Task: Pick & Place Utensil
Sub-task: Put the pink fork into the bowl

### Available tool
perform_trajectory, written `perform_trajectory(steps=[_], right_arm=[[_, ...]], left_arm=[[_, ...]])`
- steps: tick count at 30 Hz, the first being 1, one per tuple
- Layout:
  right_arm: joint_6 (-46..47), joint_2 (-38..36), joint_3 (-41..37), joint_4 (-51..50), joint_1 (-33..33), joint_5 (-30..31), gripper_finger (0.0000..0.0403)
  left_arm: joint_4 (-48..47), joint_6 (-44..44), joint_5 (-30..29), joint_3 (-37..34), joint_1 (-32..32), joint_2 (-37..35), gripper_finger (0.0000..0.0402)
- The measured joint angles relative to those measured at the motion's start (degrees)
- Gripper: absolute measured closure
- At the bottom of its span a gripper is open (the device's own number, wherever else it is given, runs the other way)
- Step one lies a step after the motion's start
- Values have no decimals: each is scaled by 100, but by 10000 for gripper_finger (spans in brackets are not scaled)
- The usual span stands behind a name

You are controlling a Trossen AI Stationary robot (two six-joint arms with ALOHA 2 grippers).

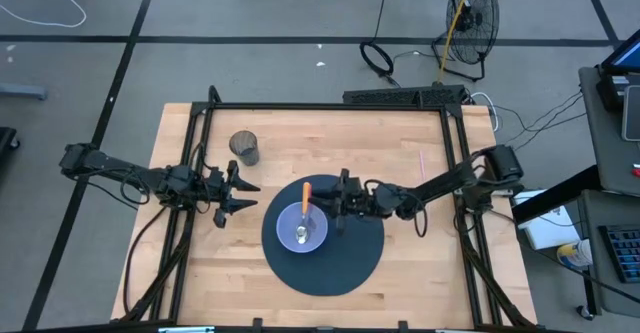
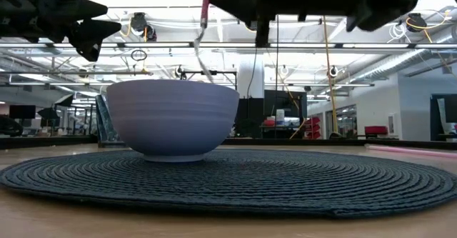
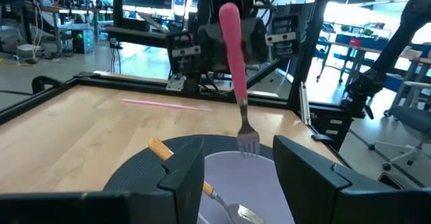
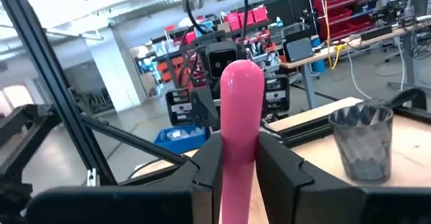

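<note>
A pale lilac bowl stands on a round dark mat. An orange-handled spoon lies in the bowl, its handle leaning out over the rim. My right gripper is at the bowl's right side, above the rim, shut on a pink-handled fork. The fork's tines point down at the bowl's rim. My left gripper is open, raised off the table just left of the mat and facing the bowl. My right gripper pinches the fork's pink handle between its two fingers, coming about level from the table's right. The handle's rounded end stands free above the fingers. The fork is lifted clear and hangs nearly upright, tines down over the bowl.
A grey translucent cup stands on the far left part of the table. A thin pink stick lies on the far right part. A black frame rail borders the table's far edge and sides. Bare wood shows in front of the mat.
</note>
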Motion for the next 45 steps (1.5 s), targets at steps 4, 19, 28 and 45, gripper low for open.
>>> perform_trajectory(steps=[4,19,28,45], right_arm=[[227,232,0,229,1,-1,342],[35,431,0,205,7,7,342],[13,431,0,205,7,-2,342],[124,431,0,238,7,-2,342]], left_arm=[[0,-9,0,0,0,0,220],[9,-15,0,0,0,-1,220],[9,-20,0,0,0,-2,220],[8,-29,0,0,0,-1,220]])
